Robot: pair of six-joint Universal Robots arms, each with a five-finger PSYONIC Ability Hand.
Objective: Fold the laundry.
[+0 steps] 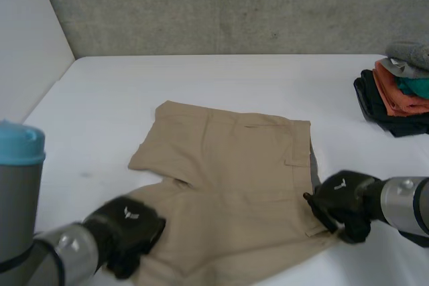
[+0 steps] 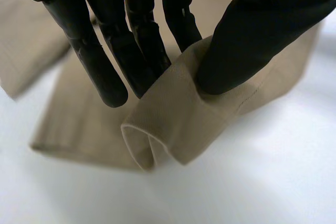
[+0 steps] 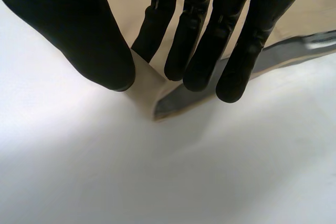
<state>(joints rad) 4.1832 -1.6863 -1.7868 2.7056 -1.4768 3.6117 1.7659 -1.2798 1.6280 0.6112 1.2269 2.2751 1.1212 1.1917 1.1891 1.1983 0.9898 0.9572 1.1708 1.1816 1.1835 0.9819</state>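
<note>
Left hand (image 1: 126, 231) pinches shorts (image 1: 234, 165) leg hem, right hand (image 1: 343, 200) pinches waistband corner; thin grips, so uneven lift could slip one & skew fold.

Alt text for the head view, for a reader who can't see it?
Tan shorts lie spread on a white table, the left hand pinching the near leg's hem and the right hand pinching the waistband's near corner. Folded clothes are stacked at the table's far right.
</note>
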